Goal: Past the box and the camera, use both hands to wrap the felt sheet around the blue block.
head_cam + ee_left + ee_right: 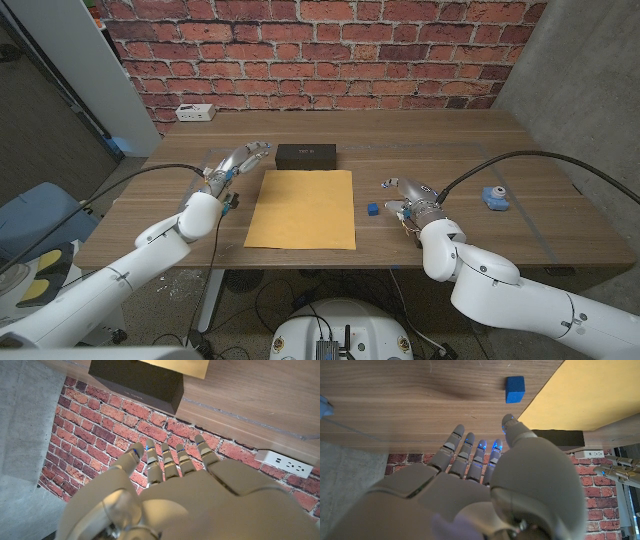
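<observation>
Matt felt sheet (301, 208), wooden table (450, 140)

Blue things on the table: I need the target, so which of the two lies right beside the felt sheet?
The small blue block, just off the yellow felt sheet's right edge. The paler blue camera sits farther right, beyond the right hand.

Both arms are clad in smooth, glossy white rounded shells, swelling at the joints and tapering toward the wrists. Each ends in a pale grey robot hand, the left (236, 163) and the right (408, 196), with segmented, ribbed fingers (162, 462) of silver-grey metal and darker joint bands. Small blue lights glow at the fingertips (497, 445) of the right hand. A thin black cable (150, 170) trails from the left wrist, and another black cable (520, 156) arcs away from the right wrist.
</observation>
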Controlling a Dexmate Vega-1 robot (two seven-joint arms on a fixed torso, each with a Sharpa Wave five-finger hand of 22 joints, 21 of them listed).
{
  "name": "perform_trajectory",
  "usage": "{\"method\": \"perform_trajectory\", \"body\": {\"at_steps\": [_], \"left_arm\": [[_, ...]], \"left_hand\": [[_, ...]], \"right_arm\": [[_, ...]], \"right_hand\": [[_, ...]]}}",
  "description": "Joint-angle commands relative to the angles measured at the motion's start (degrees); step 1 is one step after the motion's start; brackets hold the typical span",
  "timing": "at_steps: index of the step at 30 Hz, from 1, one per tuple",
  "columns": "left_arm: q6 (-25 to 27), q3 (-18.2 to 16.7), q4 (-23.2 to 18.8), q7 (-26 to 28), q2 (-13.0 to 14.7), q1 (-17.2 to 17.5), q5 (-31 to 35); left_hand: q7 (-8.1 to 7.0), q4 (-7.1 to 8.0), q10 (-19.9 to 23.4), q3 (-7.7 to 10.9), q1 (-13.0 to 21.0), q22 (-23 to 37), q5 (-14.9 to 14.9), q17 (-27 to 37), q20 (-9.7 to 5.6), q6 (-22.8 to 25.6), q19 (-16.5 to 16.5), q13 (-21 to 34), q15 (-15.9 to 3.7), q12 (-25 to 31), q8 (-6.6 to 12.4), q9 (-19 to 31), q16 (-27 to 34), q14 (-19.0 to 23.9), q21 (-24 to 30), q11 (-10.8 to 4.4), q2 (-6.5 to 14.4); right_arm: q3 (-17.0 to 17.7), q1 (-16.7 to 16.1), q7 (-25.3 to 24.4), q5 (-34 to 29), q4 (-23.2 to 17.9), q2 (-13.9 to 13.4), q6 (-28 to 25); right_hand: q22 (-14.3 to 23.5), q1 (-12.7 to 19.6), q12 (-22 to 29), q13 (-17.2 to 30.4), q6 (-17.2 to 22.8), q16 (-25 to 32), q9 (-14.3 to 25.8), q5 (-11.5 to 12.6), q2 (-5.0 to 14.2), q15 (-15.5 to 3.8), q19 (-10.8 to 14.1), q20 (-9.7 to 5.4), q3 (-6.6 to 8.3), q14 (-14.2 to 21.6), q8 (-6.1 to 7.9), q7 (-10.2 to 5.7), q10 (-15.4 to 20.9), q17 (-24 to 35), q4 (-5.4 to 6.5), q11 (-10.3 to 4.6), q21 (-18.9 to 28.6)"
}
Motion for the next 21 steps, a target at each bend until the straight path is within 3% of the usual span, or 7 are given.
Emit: {"method": "perform_trajectory", "body": {"at_steps": [1, 9, 21], "left_arm": [[-0.59, -1.21, -0.08, 0.26, 0.54, 1.82, -0.99], [-0.78, -1.54, -0.1, -0.14, 0.85, 2.31, -1.34], [-1.17, -1.4, 0.26, -1.31, 1.02, 2.08, -1.88]], "left_hand": [[0.3, 0.46, 0.36, 0.15, 0.75, 0.31, 0.53, 0.18, 0.55, 0.22, 0.4, 0.14, -0.27, -0.05, -0.15, 0.33, 0.58, 0.7, 0.31, 0.09, 0.31], [0.27, 0.83, 0.39, -0.03, 0.71, 0.34, 0.42, 0.26, 0.45, 0.24, 0.37, 0.17, -0.49, -0.14, -0.3, 0.35, 0.58, 0.72, 0.31, 0.01, 0.15], [0.4, 1.91, 0.37, -0.89, 0.08, 0.39, 0.07, 0.46, 0.33, 0.23, 0.28, 0.21, -0.61, -0.35, -0.6, 0.41, 0.55, 0.52, 0.27, -0.03, -0.18]], "right_arm": [[-4.1, 3.1, 3.19, -2.58, 2.39, 1.89, -0.29], [-6.59, 5.91, 6.17, -3.35, 3.65, 2.95, -2.11], [-9.05, 8.58, 7.99, -3.36, 6.2, 4.57, -3.8]], "right_hand": [[0.22, 0.56, -0.38, 0.11, 0.46, 0.54, 0.32, 0.01, -0.02, -6.49, 0.35, -0.1, -0.35, -0.41, -0.31, -0.05, 0.13, 0.42, 0.13, -0.42, 0.29], [0.26, 1.45, -1.14, 0.2, -1.49, 0.97, 0.36, -0.02, 0.54, -6.97, 0.21, -0.47, -0.86, -0.75, -1.35, -0.62, -1.6, 1.08, 0.32, -0.9, 0.28], [0.29, 2.69, -1.18, 0.27, -1.58, 1.37, 0.4, 0.03, 0.88, -7.53, 0.43, -0.95, -0.98, -0.61, -1.43, -0.78, -1.75, 1.48, 0.08, -1.01, 0.41]]}}
